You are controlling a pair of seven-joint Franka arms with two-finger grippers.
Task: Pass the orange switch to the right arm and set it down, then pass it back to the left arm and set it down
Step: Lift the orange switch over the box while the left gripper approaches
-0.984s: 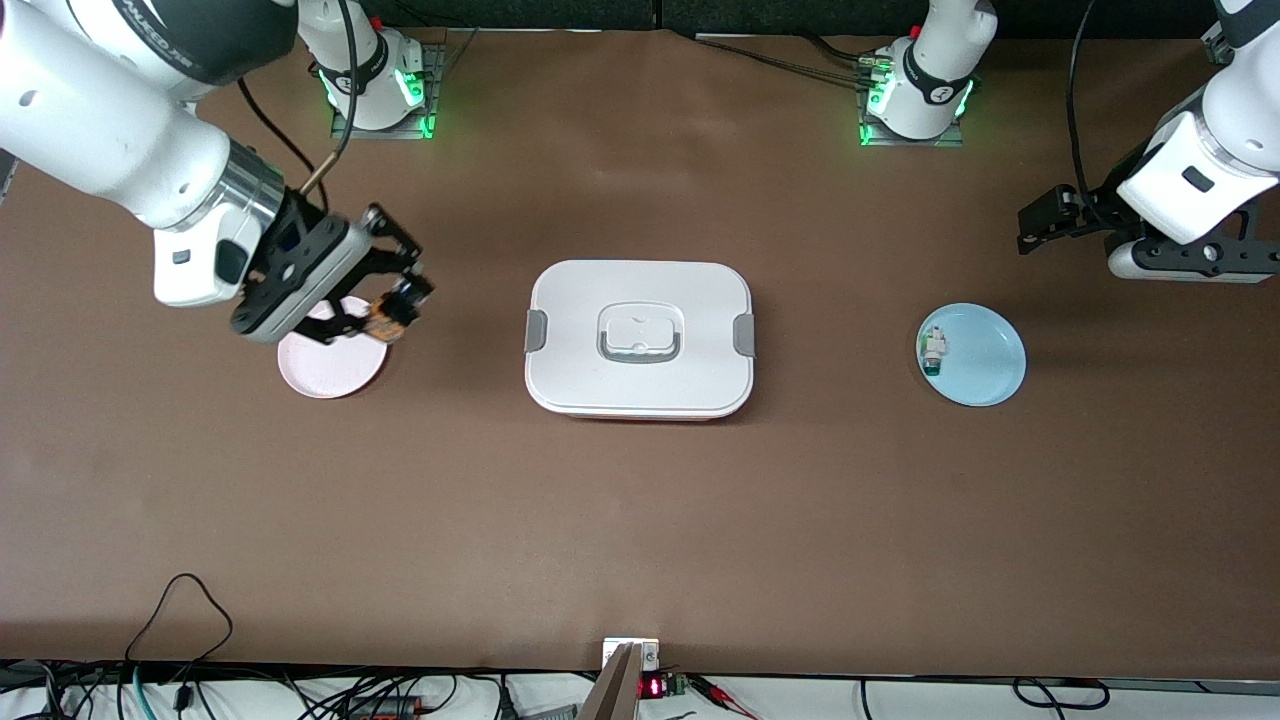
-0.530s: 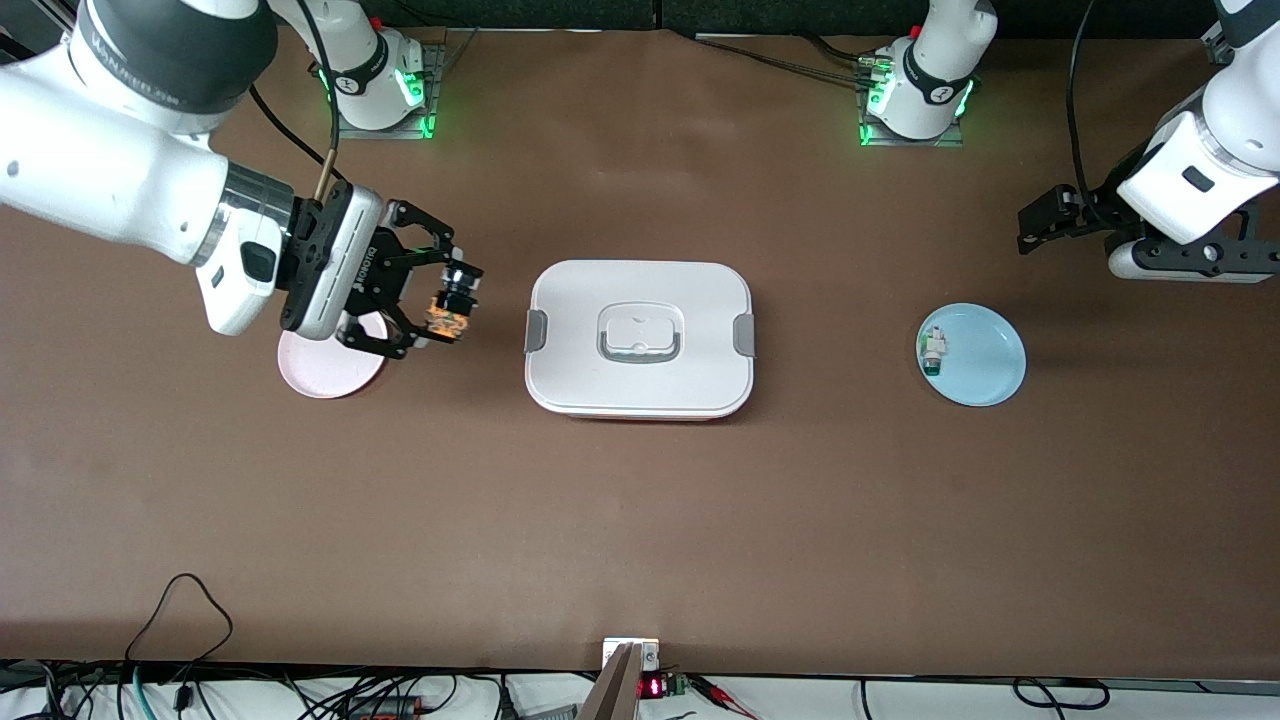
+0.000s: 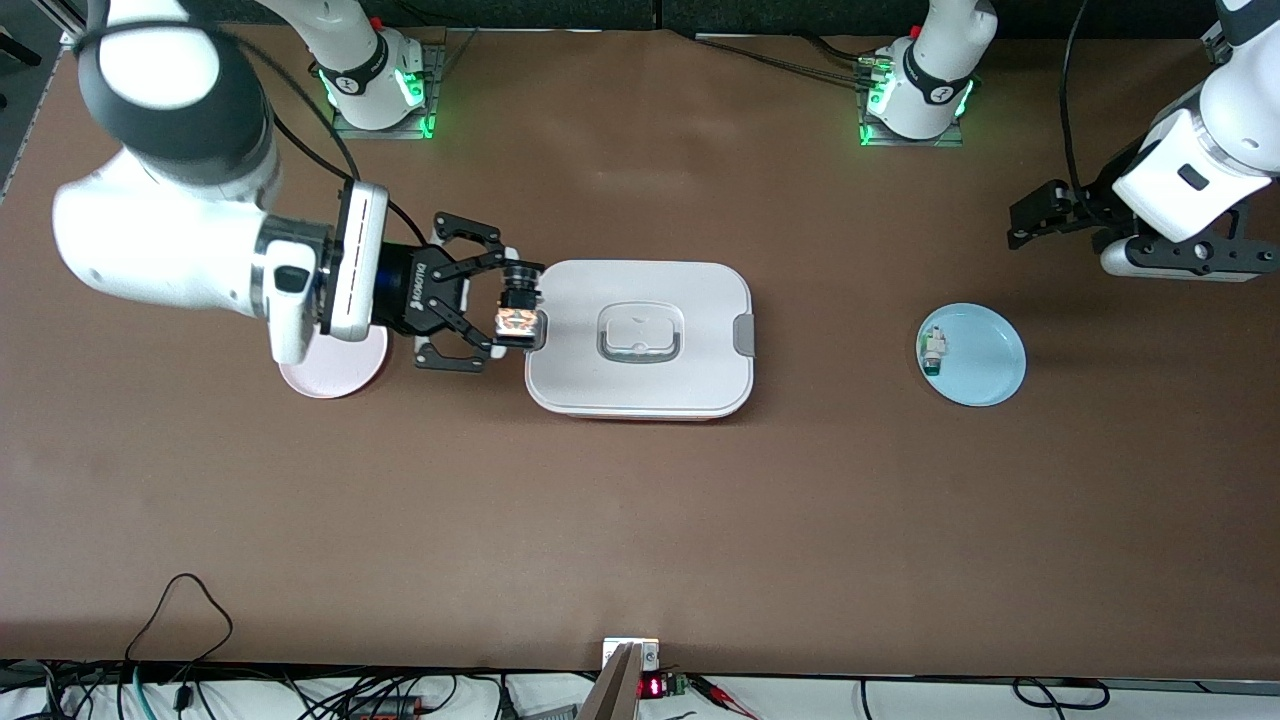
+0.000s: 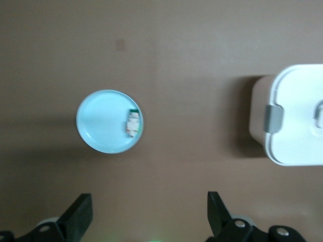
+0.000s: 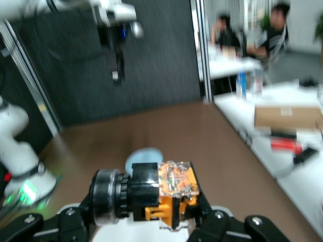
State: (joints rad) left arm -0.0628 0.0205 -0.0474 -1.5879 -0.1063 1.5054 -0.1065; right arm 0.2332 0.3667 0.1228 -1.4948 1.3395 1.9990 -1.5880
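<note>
Right now your right pincer (image 3: 515, 305) is clamped on the orange switch (image 3: 519, 322), fingers part closed around it, holding it in the air over the edge of the box (image 3: 640, 338) at the right arm's end. The pincer is turned sideways, pointing along the table (image 3: 640, 520) toward the left arm's end. In the right wrist view you see the orange switch (image 5: 166, 194) between the fingers, round black end to one side, orange and clear body to the other.

The box sits mid table, lid on, grey side clips showing, grey handle recess in the lid. A pink plate (image 3: 335, 370) lies on the table under the right arm's wrist, toward the right arm's end, partly covered by the arm.

Your left pincer (image 3: 1040, 215) hangs in the air near the left arm's end of the table, fingers wide apart and holding nothing; the left arm is starting to move. In the left wrist view you see its fingertips (image 4: 78, 214) spread over bare table, with the blue plate (image 4: 101, 123) above them in the view. The blue plate carries a small white-and-green component (image 3: 932, 352) near its rim on the box side. The blue plate and the box are well apart.
</note>
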